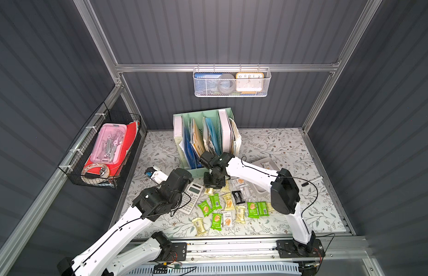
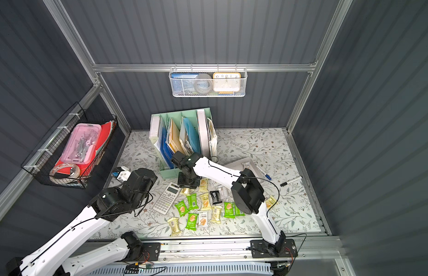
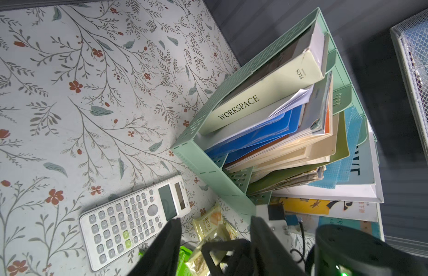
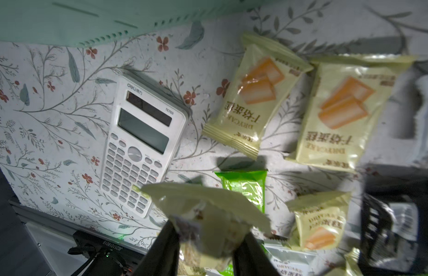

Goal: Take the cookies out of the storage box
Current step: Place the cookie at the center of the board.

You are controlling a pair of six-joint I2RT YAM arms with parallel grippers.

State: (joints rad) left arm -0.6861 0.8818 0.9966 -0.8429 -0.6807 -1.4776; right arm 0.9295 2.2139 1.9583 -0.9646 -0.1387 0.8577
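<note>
On the counter [image 1: 280, 148], cookies [image 1: 228, 203] lay at six o'clock, the storage box [image 2: 234, 166] at three. The right jaws pinched a packet [image 4: 208, 215], the left jaws spread empty; mid-unloading, release seemed due next.

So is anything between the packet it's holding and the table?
Nothing visible blocks it. The right fingers hold the yellow packet over the table; a green packet and the calculator lie there close by, so it may land on them.

White-shelled arms [image 1: 253, 170], black joint housings [image 1: 284, 191], thin black cables [image 1: 317, 198], dark fingers [image 4: 165, 248], perhaps a green light [image 3: 343, 274].
</note>
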